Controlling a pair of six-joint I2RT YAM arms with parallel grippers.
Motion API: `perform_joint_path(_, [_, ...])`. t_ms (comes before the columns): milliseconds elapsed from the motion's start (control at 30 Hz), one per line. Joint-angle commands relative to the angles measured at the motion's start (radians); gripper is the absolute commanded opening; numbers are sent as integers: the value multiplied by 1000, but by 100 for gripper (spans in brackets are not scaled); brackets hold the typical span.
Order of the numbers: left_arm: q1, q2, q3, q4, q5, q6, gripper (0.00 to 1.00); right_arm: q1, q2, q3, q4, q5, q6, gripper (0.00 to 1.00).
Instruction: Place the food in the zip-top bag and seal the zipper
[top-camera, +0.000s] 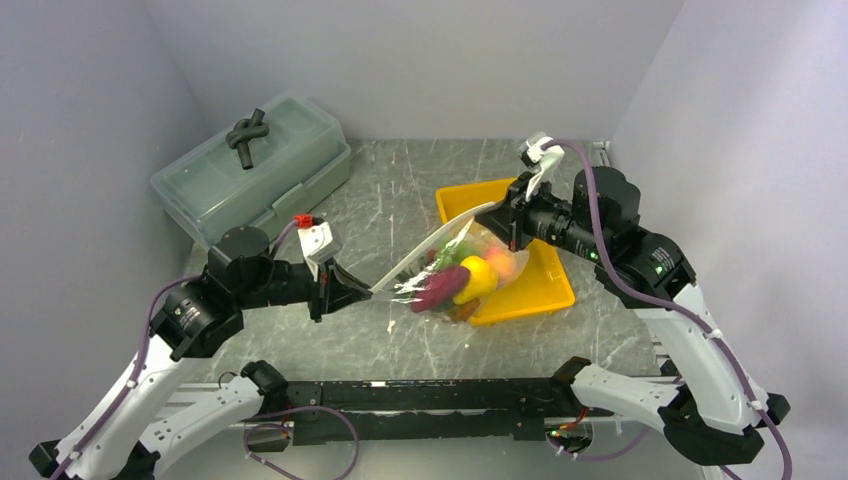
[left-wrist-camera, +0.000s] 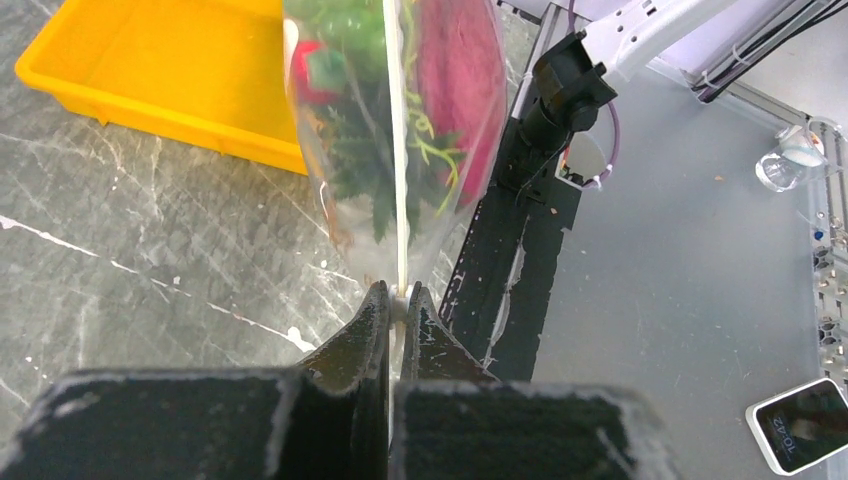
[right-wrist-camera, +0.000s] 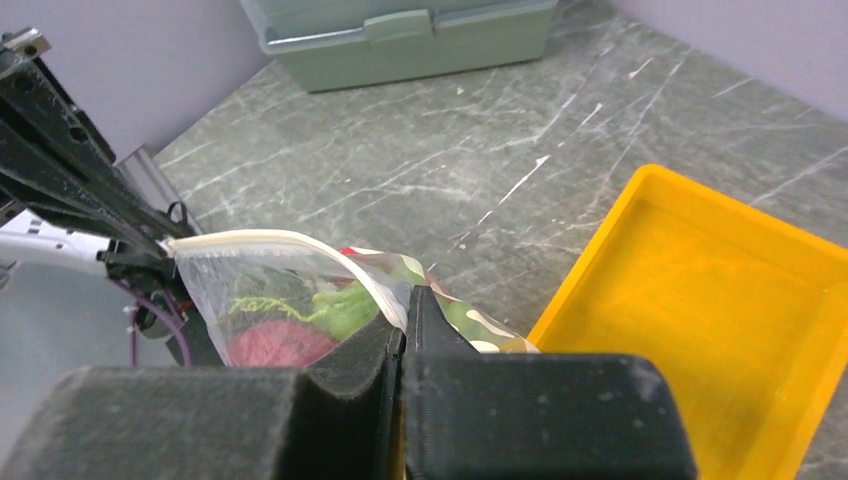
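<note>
left gripper (left-wrist-camera: 398, 295) and right gripper (right-wrist-camera: 405, 300) each clamped on 1 zipper (top-camera: 425, 248) end, zip-top bag (top-camera: 452, 243) of food (top-camera: 478, 278) slung between them; that sagging load could pull the strip out of either pinch.

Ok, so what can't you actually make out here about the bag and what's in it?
- Whether the zipper is shut along its length: too thin in the top view, edge-on in the left wrist view.
- The lower food: covered by other pieces in the top view, blurred in the left wrist view.
- Part of the yellow tray: behind the zip-top bag in the top view.
</note>
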Motion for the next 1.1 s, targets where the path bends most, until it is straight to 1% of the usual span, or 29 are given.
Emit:
perform_joint_path(0, [-1,-22,-6,-70,-15,26,0,-16,-41,59,136,138,9,0])
perform_joint_path(333, [0,-43,-28,-69,-41,25,0,-17,-65,68,147,199,6,0])
perform_joint_path(467, [0,-50,-26,-49,-61,15,1,-17,-51,72,144,151,9,0])
perform_joint_path(533, [-1,-44,-20,-41,-71,12,10,-17,-44,65,150,116,12,0])
perform_joint_path(600, [-1,-38,-12,-32,-81,8,20,-17,-36,61,150,81,6,0])
perform_joint_path(633, [-1,-35,-8,-27,-90,8,27,-17,-32,61,148,66,4,0])
perform_joint_path(667, [-1,-29,-4,-23,-106,5,31,-18,-28,62,147,47,1,0])
perform_joint_path(767, [0,-11,20,-29,-159,10,41,-18,-12,63,133,-17,-12,0])
perform_joint_path(867, [-1,1,40,-19,-198,11,49,-17,8,72,106,-74,-26,0])
perform_joint_path(900, [-1,2,44,-13,-210,11,56,-17,13,70,98,-85,-33,0])
perform_joint_path(1067, [-1,11,68,13,-270,8,68,-17,16,58,77,-104,-55,0])
